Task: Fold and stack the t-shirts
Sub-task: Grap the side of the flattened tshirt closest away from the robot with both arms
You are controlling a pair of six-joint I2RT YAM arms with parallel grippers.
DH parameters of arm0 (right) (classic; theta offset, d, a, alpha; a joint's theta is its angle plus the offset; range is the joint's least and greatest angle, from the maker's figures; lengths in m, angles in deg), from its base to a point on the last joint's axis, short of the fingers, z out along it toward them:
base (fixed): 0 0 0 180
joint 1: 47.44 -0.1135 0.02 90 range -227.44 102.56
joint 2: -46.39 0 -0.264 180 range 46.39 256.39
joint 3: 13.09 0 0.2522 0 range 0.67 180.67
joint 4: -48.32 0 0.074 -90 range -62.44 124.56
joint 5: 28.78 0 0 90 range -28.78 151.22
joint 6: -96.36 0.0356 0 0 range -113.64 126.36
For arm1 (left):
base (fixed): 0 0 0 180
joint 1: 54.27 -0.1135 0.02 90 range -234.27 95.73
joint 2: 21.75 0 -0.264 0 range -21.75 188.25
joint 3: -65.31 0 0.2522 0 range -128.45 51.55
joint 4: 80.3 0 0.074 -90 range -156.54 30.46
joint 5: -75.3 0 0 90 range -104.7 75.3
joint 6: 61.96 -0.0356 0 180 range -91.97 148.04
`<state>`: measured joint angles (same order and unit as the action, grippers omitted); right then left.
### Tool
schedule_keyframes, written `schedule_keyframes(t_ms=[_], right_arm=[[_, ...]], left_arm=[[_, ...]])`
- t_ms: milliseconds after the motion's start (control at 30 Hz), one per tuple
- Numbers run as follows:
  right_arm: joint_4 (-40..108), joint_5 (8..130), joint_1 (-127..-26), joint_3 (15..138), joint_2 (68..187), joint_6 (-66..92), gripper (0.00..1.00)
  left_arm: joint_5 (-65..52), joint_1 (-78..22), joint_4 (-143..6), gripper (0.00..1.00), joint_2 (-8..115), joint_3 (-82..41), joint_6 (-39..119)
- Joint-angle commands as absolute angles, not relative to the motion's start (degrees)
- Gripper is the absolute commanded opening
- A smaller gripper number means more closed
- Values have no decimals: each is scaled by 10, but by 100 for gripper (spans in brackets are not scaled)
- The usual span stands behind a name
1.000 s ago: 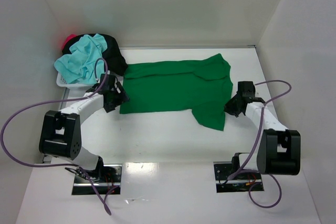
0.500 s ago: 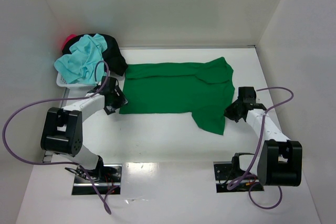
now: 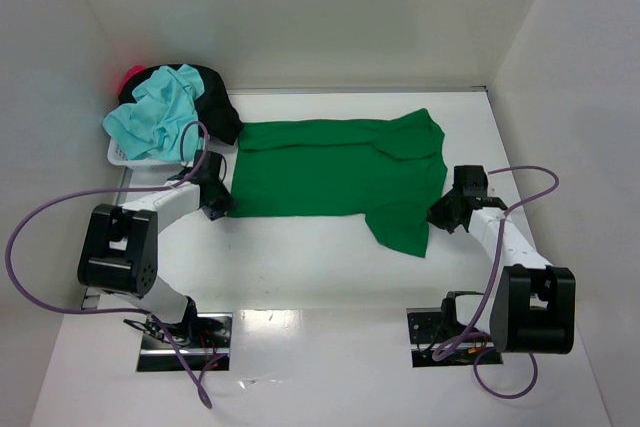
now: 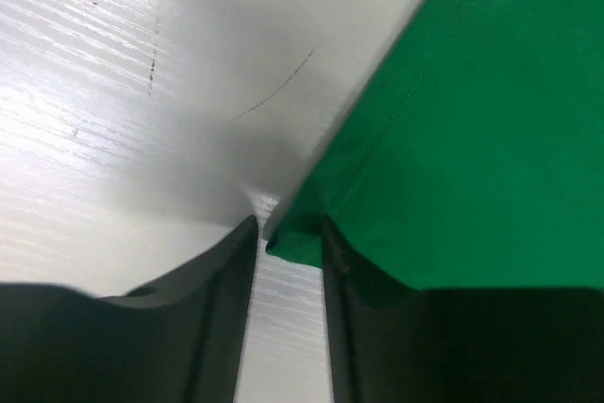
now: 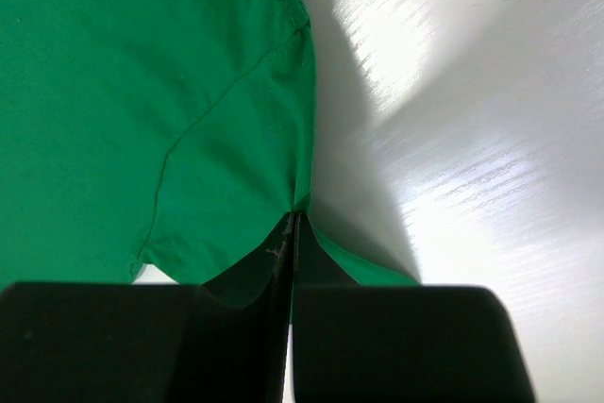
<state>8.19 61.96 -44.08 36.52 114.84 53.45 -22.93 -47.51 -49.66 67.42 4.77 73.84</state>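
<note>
A bright green t-shirt lies spread flat across the middle of the table. My left gripper is low at its near left corner. In the left wrist view the jaws stand a little apart, with that green corner poking between their tips and white table showing in the gap. My right gripper is at the shirt's right edge. There the jaws are pressed together on the green hem, and the rest of the shirt spreads away to the left.
A heap of other t-shirts sits at the back left: light turquoise on top, black behind, a bit of red/pink. They fill a small white basket. White walls close in the left, back and right sides.
My left gripper has slid onto the shirt's near left corner and its jaws have narrowed a lot. The right gripper drew the shirt's right edge slightly toward the near side, then held still.
</note>
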Motion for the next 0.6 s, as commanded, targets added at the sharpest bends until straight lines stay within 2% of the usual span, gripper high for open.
schedule_keyframes(t_ms=[0,33,67,133,567], right_arm=[[97,605,-445,357,1149,541,0],[97,605,-445,357,1149,541,0],[97,605,-445,357,1144,541,0],[97,605,-445,357,1144,541,0],[71,606,-430,394,1085,541,0]], left_arm=[[-229,-479,-496,36,690,55,749],[-229,-479,-496,29,690,55,749],[-229,-479,-496,14,690,55,749],[-224,-479,-490,1,690,50,749],[-242,-479,-452,0,596,-12,718]])
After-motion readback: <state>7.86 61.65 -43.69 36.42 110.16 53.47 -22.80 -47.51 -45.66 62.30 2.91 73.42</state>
